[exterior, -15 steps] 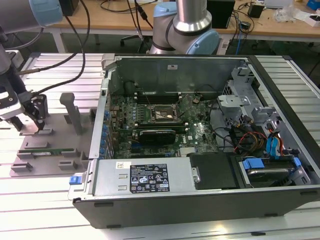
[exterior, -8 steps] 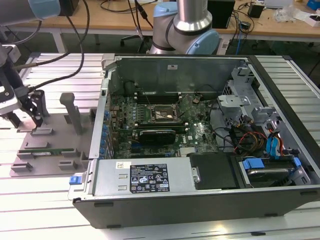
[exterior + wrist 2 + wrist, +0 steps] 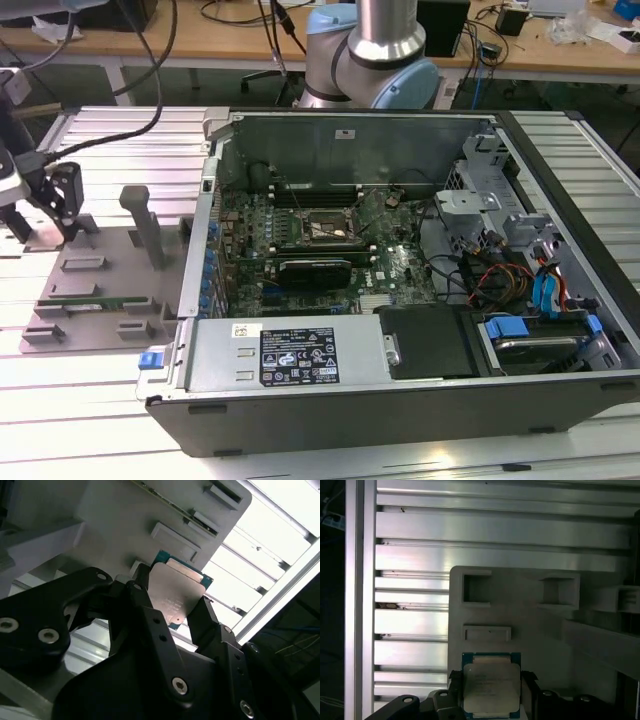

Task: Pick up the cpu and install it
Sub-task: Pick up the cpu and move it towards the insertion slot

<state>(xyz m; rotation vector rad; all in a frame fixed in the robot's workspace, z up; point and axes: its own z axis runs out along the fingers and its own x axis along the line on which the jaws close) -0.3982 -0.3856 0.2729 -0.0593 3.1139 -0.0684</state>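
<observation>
Step in hand, as I read it: the pick-up, with the cpu grasped and lifted. The gripper (image 3: 45, 225) is over the grey tray (image 3: 100, 270) at the exterior view's left, well apart from the open PC case (image 3: 400, 400).

In both wrist views the cpu (image 3: 491, 687) sits right between the 2 black fingers (image 3: 144, 592), silver top facing the cams and green edge showing at the corners. The fingers are closed in on 2 opposite edges and look clamped on the chip. It's held clear of the tray, over the tray's edge zone, beside a small raised block (image 3: 487, 632).

Install side not started: the socket (image 3: 318, 228) on the board inside the case looks unfilled, though I can't be sure at that range.

What the move ahead calls for, in my judgement:
- hold firm on the thin edges w/o tilting the chip
- keep it flat, no drag across the tray
- clear the case wall on the way over
- match chip orientation to the socket; misalignment there is the main risk
</observation>
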